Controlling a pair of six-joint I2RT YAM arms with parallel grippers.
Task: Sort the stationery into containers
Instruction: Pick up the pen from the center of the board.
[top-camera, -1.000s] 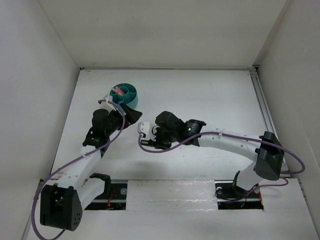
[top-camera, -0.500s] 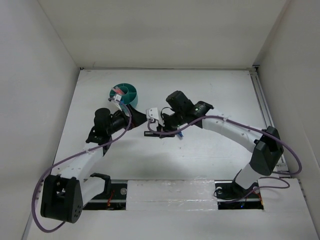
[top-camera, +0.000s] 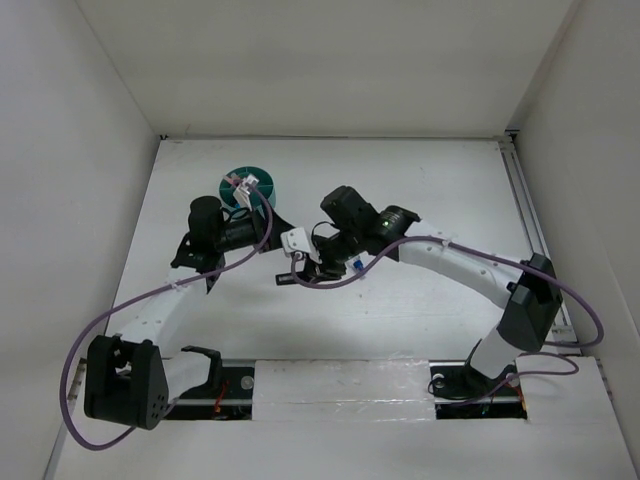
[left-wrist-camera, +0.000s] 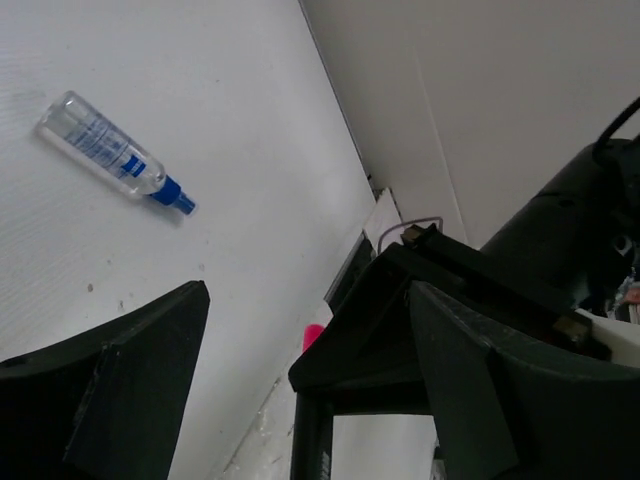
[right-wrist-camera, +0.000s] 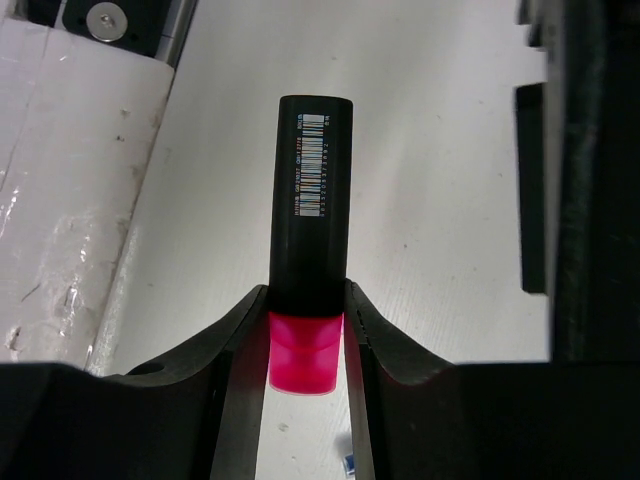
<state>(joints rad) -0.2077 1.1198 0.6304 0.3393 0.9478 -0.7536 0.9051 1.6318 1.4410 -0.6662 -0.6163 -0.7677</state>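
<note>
A pink highlighter with a black cap (right-wrist-camera: 312, 200) is gripped by its pink end in my right gripper (right-wrist-camera: 305, 300), cap pointing away. From above, that right gripper (top-camera: 295, 266) hangs over mid-table with the highlighter's cap (top-camera: 284, 279) poking out left. My left gripper (top-camera: 276, 226) reaches right from in front of the teal tub (top-camera: 236, 176) and stands close to the right one. Its jaws (left-wrist-camera: 308, 292) are open with nothing held; a bit of the pink highlighter (left-wrist-camera: 313, 335) shows between them. A clear-blue tube (left-wrist-camera: 115, 160) lies flat on the table, also under the right arm (top-camera: 354, 266).
White walls close in the table on three sides. A taped rail (top-camera: 340, 385) runs along the near edge by both arm bases. Purple cables (top-camera: 150, 300) trail off both arms. The left wrist partly covers the tub.
My right arm raised the highlighter a little, keeping it nearly in place. The left wrist swung up in front of the tub, its jaws narrowing a little.
</note>
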